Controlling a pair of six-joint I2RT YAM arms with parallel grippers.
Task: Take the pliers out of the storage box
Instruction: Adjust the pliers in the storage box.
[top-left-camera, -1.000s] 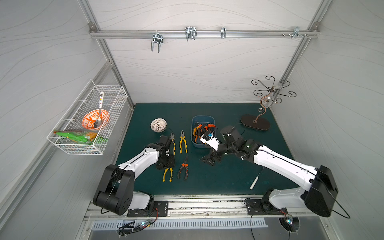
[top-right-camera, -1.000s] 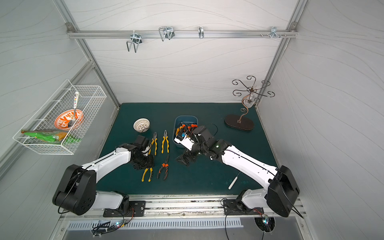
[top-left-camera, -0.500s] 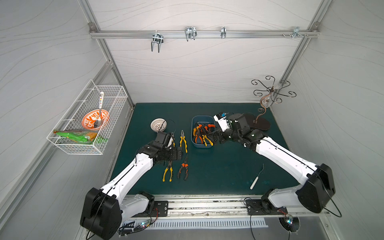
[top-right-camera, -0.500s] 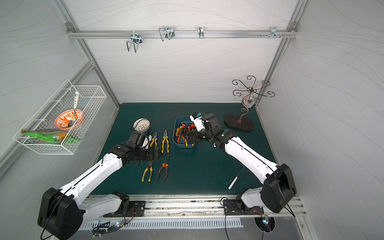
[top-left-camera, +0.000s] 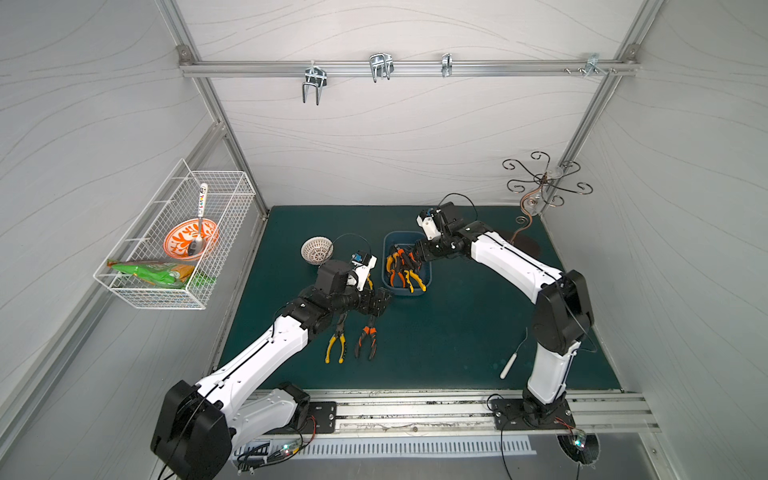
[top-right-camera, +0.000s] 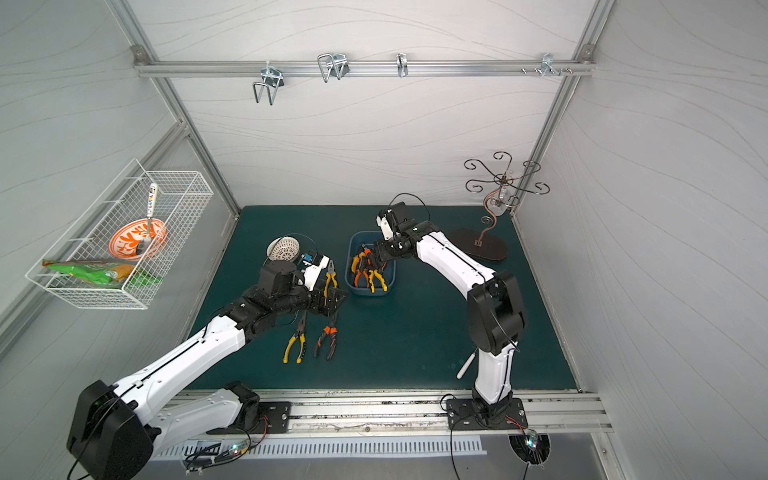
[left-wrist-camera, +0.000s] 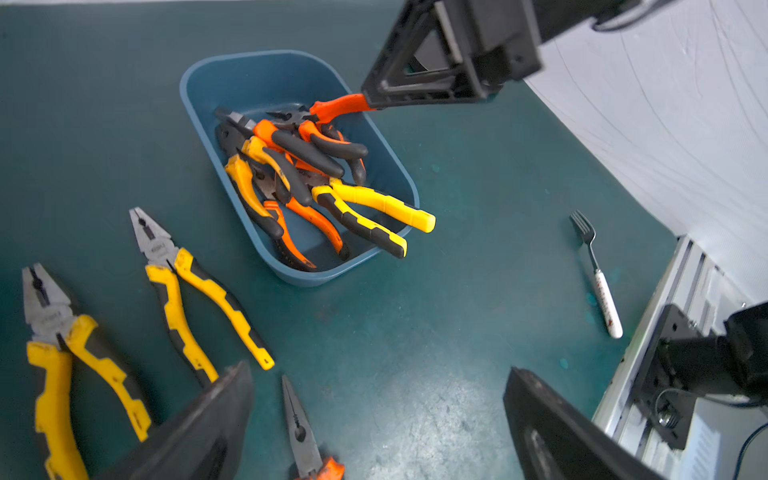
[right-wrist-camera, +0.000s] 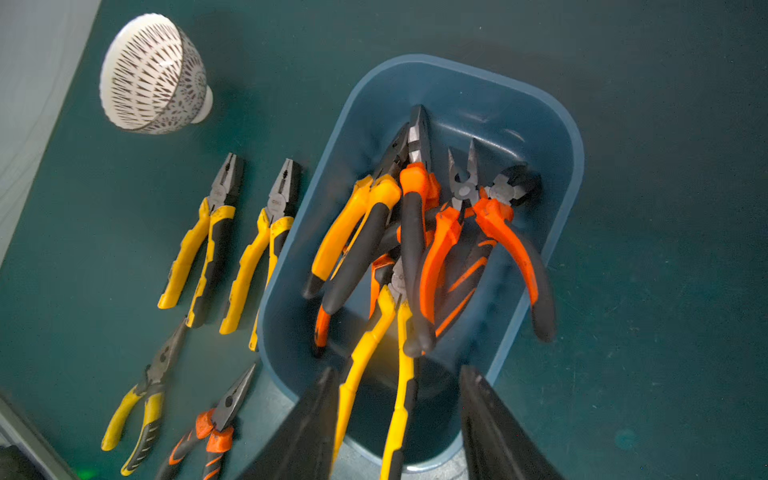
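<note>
Nearly halfway I reckon: four pliers are laid out on the surface around 8 o'clock of the storage box, and about five are left inside it. They all run 12-to-6 with noses at 12. The left claw gapes empty. The right claw is half-closed among the handles, can't tell if it's gripping

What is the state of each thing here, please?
storage box: upright, not yet empty
pliers in the box: piled, some handles over the rim
pliers on the mat: four, lying flat
left gripper: open, empty
right gripper: over the box, jaws apart, hold unclear
</note>
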